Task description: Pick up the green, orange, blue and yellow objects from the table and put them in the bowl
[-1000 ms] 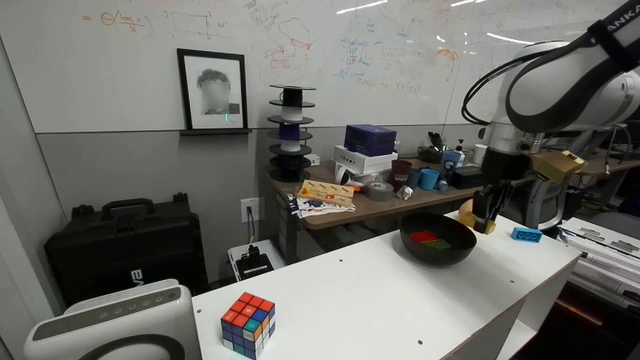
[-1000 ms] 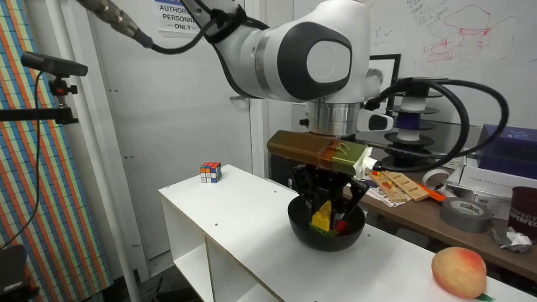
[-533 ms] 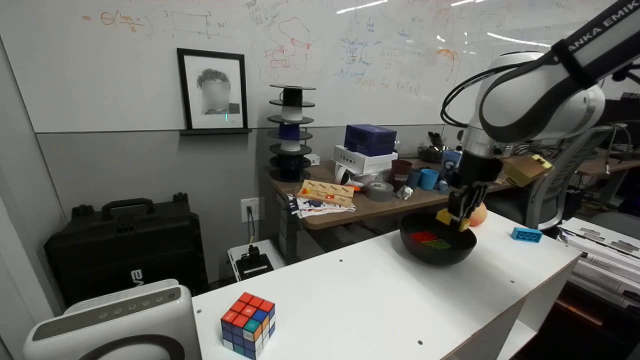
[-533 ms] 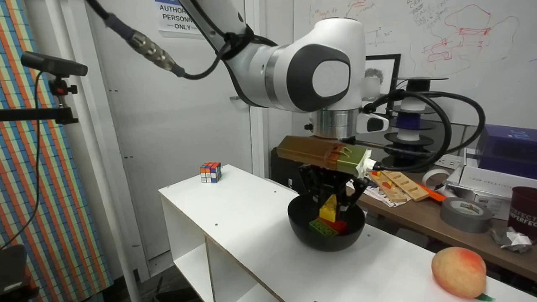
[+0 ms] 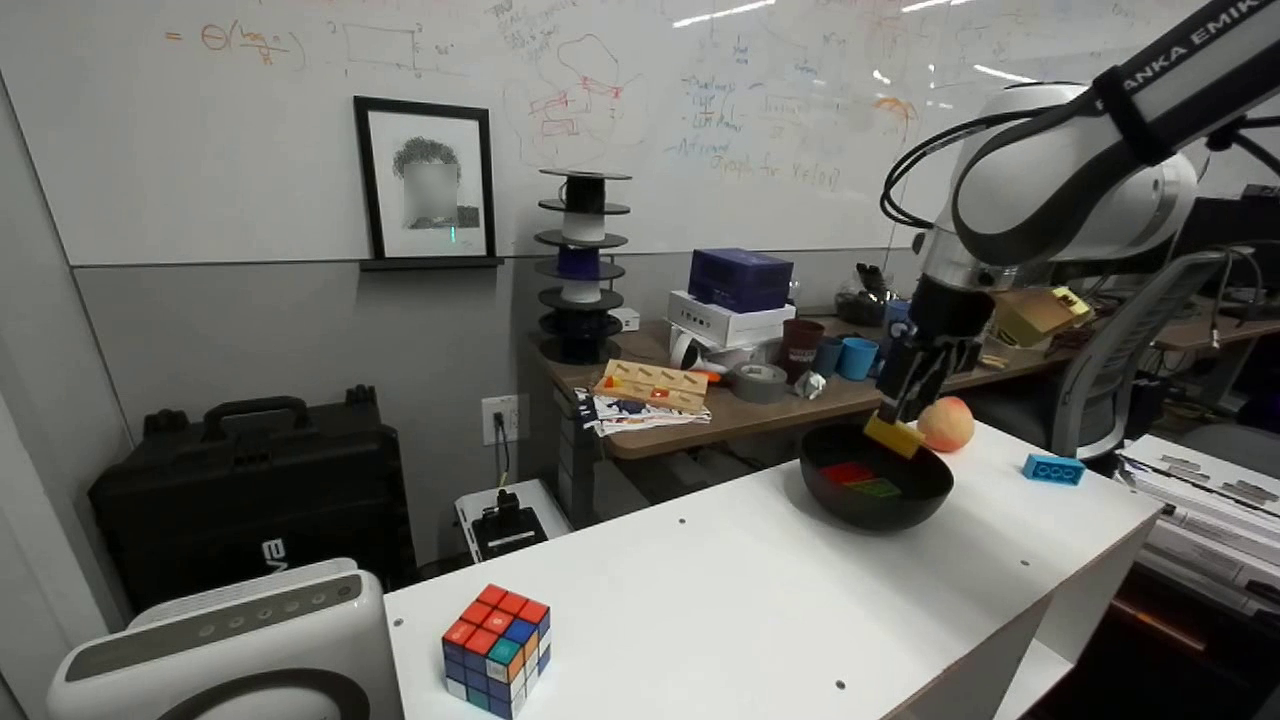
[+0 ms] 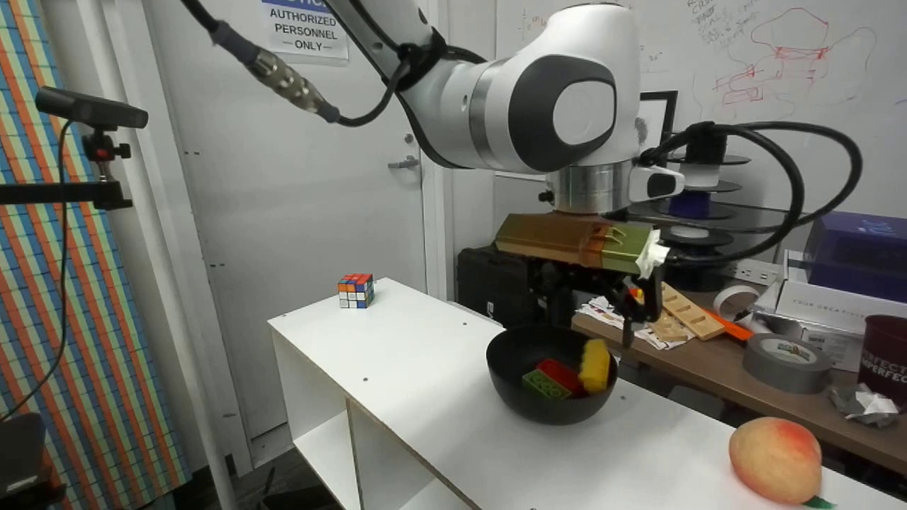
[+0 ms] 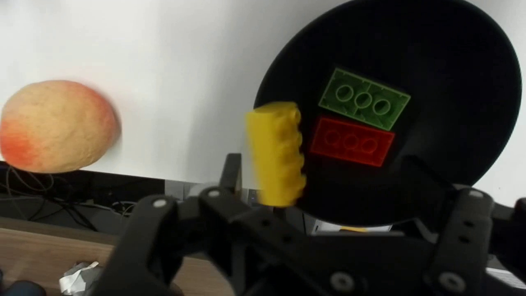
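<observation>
Has claw [image 7: 322,165] spread wide, empty. Grasp blue block [image 5: 1053,470] at frame's right by long sides; probably light, stiff.

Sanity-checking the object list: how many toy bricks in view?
4: green brick and red brick in the bowl, yellow brick by its rim (can't tell if resting), blue brick on the white table. Others may be hidden.

Free tabletop [image 5: 690,600] separates cube [image 5: 494,652] from bowl [image 5: 865,516]; a peach [image 6: 775,459] obstructs beyond.
</observation>
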{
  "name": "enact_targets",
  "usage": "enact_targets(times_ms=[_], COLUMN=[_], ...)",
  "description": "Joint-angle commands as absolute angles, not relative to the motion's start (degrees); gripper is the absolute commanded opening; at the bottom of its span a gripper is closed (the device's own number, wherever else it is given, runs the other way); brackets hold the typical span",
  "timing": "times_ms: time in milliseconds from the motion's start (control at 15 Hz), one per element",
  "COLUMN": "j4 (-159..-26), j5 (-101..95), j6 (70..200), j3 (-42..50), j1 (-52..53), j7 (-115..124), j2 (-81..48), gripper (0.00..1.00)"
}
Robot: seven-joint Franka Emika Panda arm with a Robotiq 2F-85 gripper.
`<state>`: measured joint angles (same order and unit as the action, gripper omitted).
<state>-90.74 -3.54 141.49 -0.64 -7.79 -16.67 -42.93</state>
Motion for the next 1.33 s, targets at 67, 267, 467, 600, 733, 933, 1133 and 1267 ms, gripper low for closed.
enact_targets(times_ms=[67, 267, 467, 600, 733, 933, 1133, 1267], j4=[-92.1, -92.7, -93.5, -92.6, -90.1, -86.2, -83.1, -81.6], j5=[-2.3, -1.9, -2.7, -3.0, -3.7, -9.9, -16.8, -16.9], j6=[141.4, 141.2, 137.9, 130.5, 120.1, 110.7, 109.7, 108.2], j3=[-1.9, -2.6, -2.5, -2.3, -1.4, 2.4, 5.7, 6.3], j1=[-10.0, -10.9, -12.1, -13.7, -15.0, -15.5, -15.6, -16.4], j7=[-19.2, -20.9, -24.7, -29.1, -33.9, -40.3, -44.7, -46.1], j2=[-39.8, -39.1, -37.2, -36.0, -35.6, -36.0, -37.8, -38.7], gripper=[1.0, 1.0, 1.0, 1.0, 1.0, 1.0, 1.0, 1.0])
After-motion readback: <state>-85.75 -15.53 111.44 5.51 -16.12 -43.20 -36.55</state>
